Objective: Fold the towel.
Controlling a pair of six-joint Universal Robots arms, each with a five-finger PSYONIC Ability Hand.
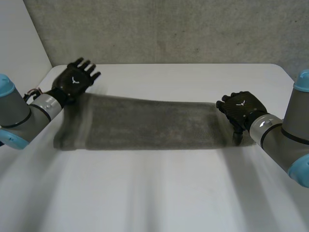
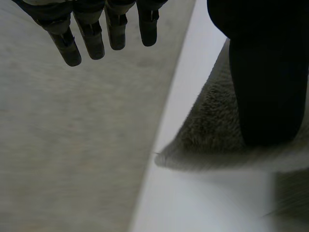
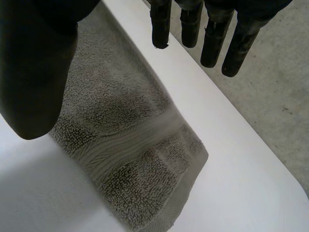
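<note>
A grey towel (image 1: pixel 145 123) lies mostly flat across the middle of the white table (image 1: pixel 169 193) as a long strip running left to right. My left hand (image 1: pixel 76 79) is open at the strip's far left corner, fingers straight and holding nothing. In the left wrist view its fingers (image 2: pixel 87 34) are spread from the thumb (image 2: pixel 268 72), with a towel corner (image 2: pixel 207 140) by the thumb. My right hand (image 1: pixel 241 108) hovers open at the strip's right end. The right wrist view shows the folded towel end (image 3: pixel 130 140) under the palm, between the thumb (image 3: pixel 34 72) and the straight fingers (image 3: pixel 212 43).
A grey wall (image 1: pixel 169 29) stands behind the table's far edge (image 1: pixel 193 64). Bare table top stretches in front of the towel toward me. Both grey forearms reach in from the sides.
</note>
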